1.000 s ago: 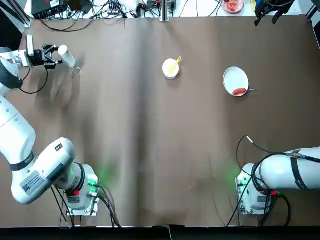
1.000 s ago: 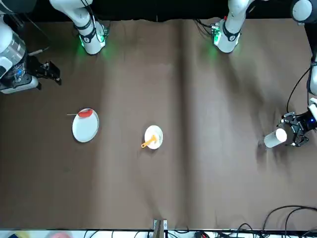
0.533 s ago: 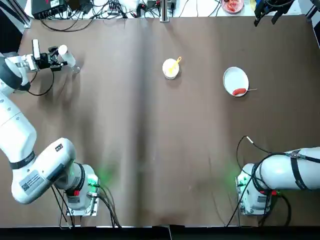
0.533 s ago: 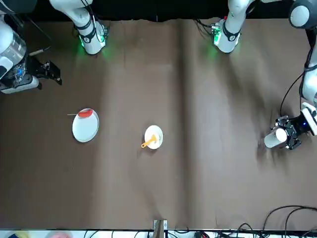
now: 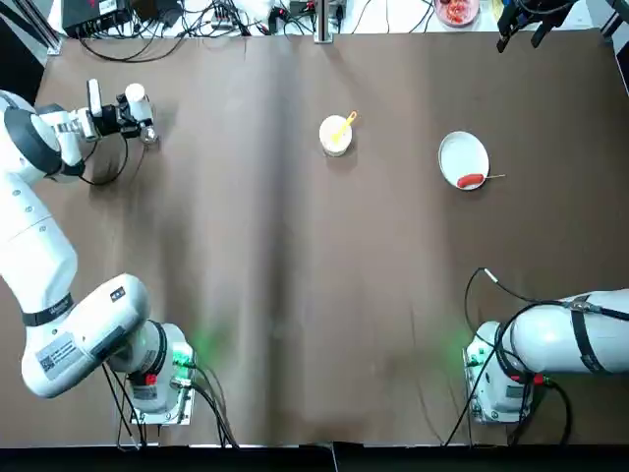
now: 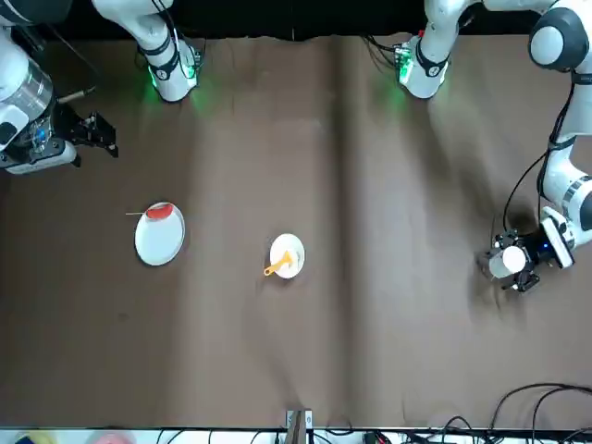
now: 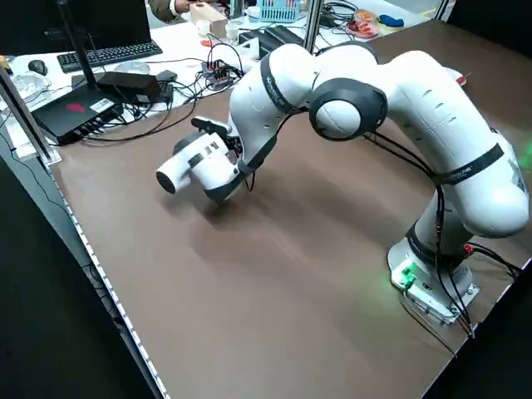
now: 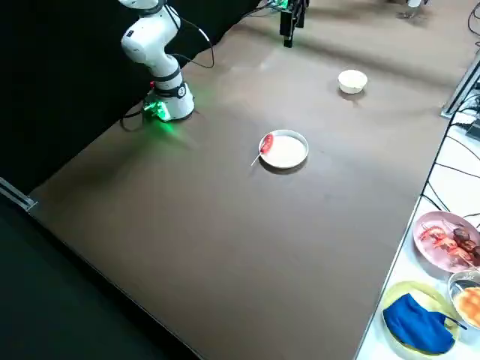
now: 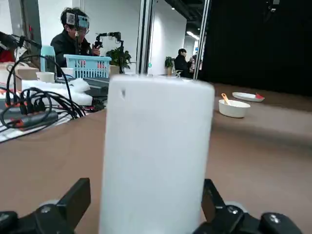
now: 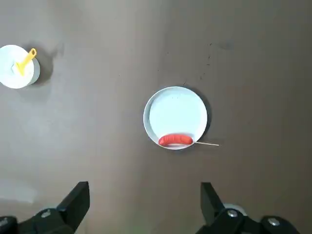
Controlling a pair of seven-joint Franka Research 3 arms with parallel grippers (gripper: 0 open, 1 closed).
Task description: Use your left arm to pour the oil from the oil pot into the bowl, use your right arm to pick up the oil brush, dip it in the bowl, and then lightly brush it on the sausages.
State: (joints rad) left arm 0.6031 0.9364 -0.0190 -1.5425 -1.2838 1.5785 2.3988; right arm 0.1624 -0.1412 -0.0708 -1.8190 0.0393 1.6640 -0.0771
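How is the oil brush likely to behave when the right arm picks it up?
The oil brush will probably tip or swivel easily, since it leans unsecured across the rim of the bowl. Its handle looks like smooth plastic, so it may be slippery if oily. Being so slim, it is likely light.

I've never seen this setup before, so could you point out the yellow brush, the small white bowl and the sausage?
Brush [image 10: 29, 55]: right wrist view, on its handle.
Bowl [image 8: 352, 86]: right side view, on its outer wall.
Sausage [image 10: 176, 139]: right wrist view, on the middle of its red body.
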